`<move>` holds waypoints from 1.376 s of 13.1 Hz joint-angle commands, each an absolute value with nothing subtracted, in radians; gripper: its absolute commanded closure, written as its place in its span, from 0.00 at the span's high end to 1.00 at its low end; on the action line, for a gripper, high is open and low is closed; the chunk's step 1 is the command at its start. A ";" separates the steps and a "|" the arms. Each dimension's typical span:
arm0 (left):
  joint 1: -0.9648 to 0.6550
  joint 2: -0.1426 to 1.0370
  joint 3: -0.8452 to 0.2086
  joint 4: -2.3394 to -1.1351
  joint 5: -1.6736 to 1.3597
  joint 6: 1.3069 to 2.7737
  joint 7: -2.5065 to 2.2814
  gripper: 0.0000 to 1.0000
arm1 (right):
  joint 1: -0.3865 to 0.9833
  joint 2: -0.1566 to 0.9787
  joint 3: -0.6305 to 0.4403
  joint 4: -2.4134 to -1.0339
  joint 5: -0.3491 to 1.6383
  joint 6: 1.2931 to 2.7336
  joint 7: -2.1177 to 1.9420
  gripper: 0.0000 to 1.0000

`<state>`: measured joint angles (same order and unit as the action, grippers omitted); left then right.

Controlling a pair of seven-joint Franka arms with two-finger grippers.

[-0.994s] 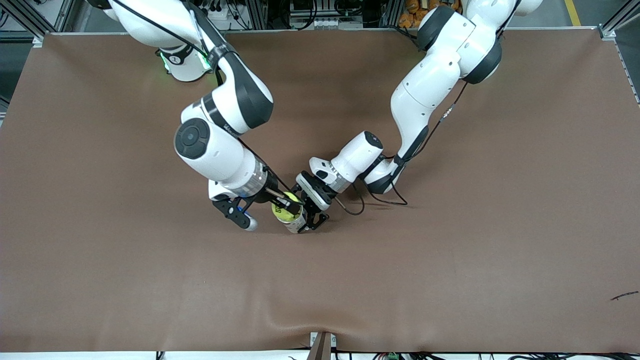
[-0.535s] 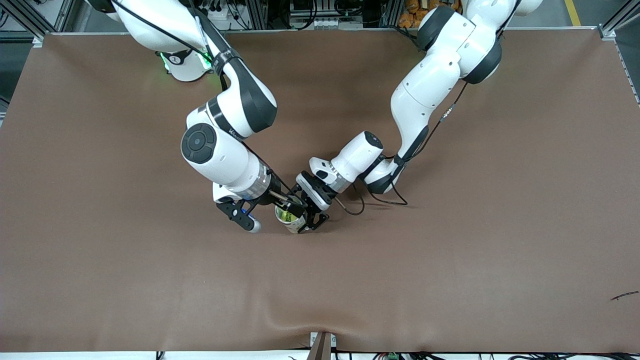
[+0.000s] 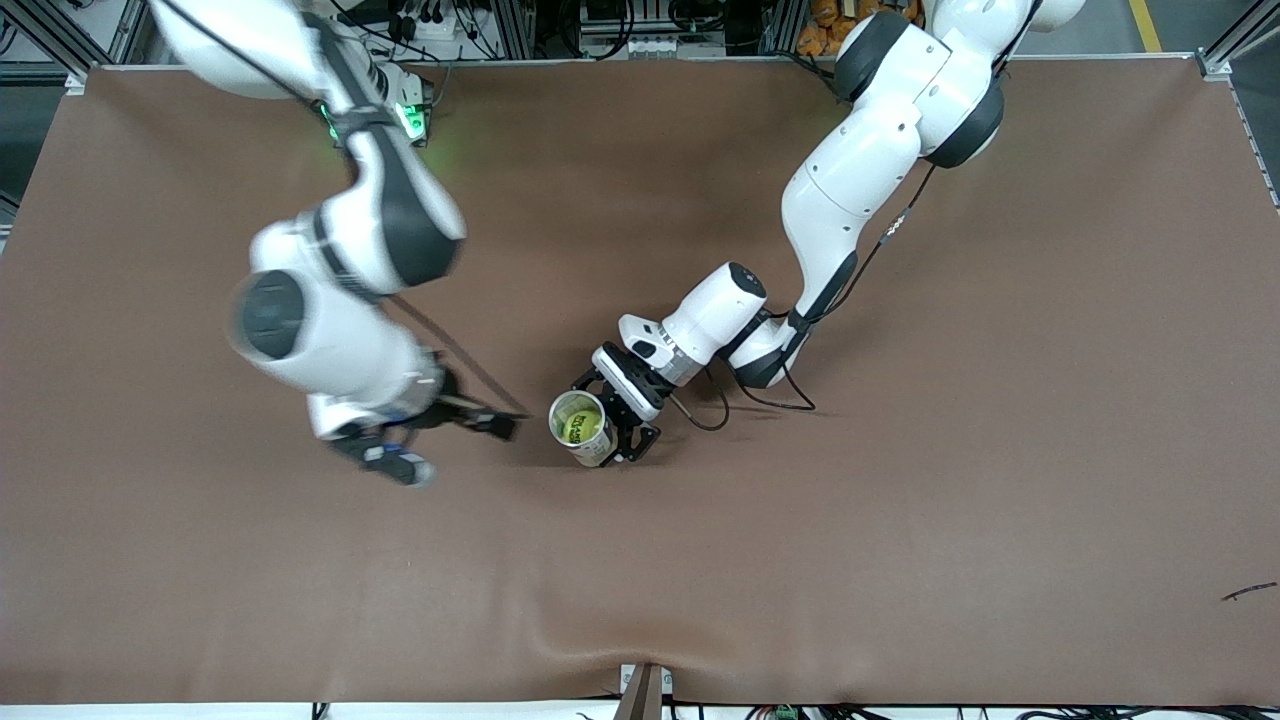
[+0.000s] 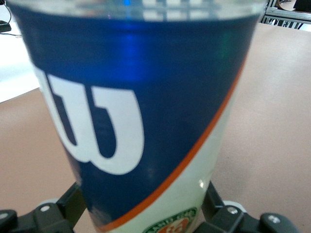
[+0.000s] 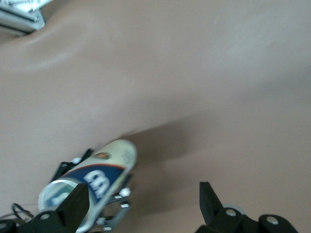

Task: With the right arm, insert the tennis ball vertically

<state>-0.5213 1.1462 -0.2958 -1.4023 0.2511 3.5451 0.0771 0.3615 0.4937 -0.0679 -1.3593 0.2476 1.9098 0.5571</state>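
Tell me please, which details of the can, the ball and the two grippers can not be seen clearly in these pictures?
- Tennis ball: front view shows only its top; the can wall hides the rest.
- Left gripper: front view, the can covers its fingertips; left wrist view, the can fills the frame, so contact is unclear.
- Right gripper: front view, motion blur smears it.
- Can base: right wrist view is too blurred to show it.

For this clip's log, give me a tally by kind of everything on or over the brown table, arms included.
White jointed robot arms: 2 (right arm, left arm)
Black two-finger hands: 2 (right hand over bare table, left hand around the can)
Upright blue and white ball can: 1
Yellow-green tennis ball inside the can: 1
Total: 6
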 commanded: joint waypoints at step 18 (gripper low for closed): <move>-0.365 0.809 -0.296 -2.025 0.256 3.533 0.048 1.00 | -0.034 -0.043 -0.078 -1.617 0.005 1.458 -0.077 1.00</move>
<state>-0.4077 0.9067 -0.2960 -1.9067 0.2516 3.5533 0.0704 -0.0190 -0.0176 -0.0911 -1.6184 0.0213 1.5092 -0.1284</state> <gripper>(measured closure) 0.000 0.000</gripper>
